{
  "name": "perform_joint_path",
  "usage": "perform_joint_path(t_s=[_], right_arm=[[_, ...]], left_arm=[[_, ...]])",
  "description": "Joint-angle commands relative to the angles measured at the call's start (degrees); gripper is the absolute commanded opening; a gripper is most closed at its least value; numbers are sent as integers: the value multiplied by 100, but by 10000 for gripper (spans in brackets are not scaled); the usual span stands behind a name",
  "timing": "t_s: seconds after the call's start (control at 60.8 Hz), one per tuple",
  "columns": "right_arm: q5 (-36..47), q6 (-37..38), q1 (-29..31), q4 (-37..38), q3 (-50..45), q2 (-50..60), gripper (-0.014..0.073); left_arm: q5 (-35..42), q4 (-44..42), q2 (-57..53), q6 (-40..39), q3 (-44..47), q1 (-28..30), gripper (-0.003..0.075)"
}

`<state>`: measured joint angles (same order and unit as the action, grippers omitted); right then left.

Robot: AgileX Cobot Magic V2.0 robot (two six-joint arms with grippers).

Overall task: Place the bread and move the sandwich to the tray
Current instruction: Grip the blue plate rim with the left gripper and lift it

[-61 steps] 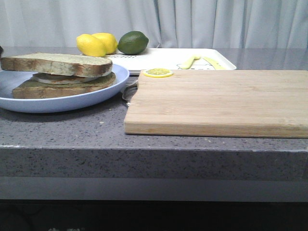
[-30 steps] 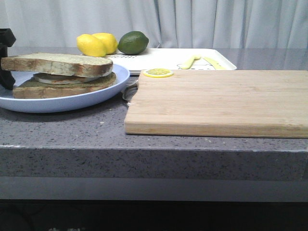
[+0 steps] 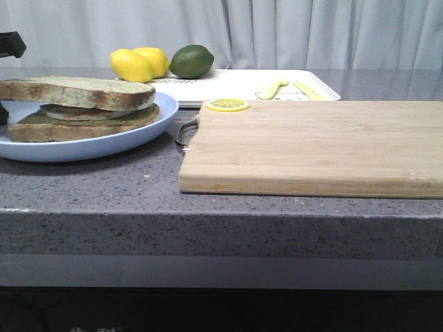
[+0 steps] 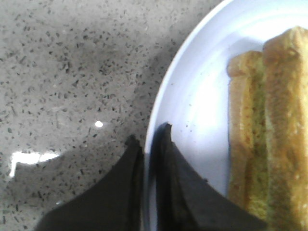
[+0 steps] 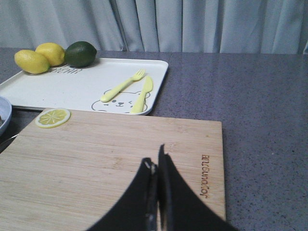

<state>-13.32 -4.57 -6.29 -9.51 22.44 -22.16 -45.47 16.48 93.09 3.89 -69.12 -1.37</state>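
The sandwich [image 3: 79, 107], 2 thick brown-crusted slices with a pale filling between, sits on its smooth, round, pale blue plate at the left of the speckled grey stone counter [image 3: 138, 187]. The left gripper [image 4: 149, 144] pinches the plate's thin rim, 1 dark finger on the outside and 1 inside the dish. The flat white tray [image 5: 82, 84], low-rimmed with rounded corners, lies far back, carrying 2 lemons [image 3: 138, 63], 1 lime [image 3: 192, 61] and a pale yellow plastic fork and knife [image 5: 130, 91]. Between tray and near edge lies a rectangular, straight-grained wooden cutting board [image 3: 311, 145] with a lemon slice [image 3: 227, 104] at its far left corner. The right gripper [image 5: 157, 163] hangs over the board, fingers together, holding nothing.
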Motion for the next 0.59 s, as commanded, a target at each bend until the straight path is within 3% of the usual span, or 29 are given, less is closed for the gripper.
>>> perform_joint_path(t_s=[0.0,0.115,0.198,0.362,0.576], right_arm=[[478,-4,28,-7,162,-16,-60],[466,-4,28,-7,162,-16,-60],[466,-4,28,-7,162,-16,-60],[447,-4,28,-7,162,-16,-60],[403,-4,28,-7,162,-16,-60]], left_arm=[[12,908,-362,719,-149,358,-15],[-388,2547,-426,1660,-154,1052,-15],[-830,3263,-426,2040,-226,1436,-20],[-1035,3359,-407,2054,-738,1502,-20],[-980,3245,135,1531,-2063,1031,-20]])
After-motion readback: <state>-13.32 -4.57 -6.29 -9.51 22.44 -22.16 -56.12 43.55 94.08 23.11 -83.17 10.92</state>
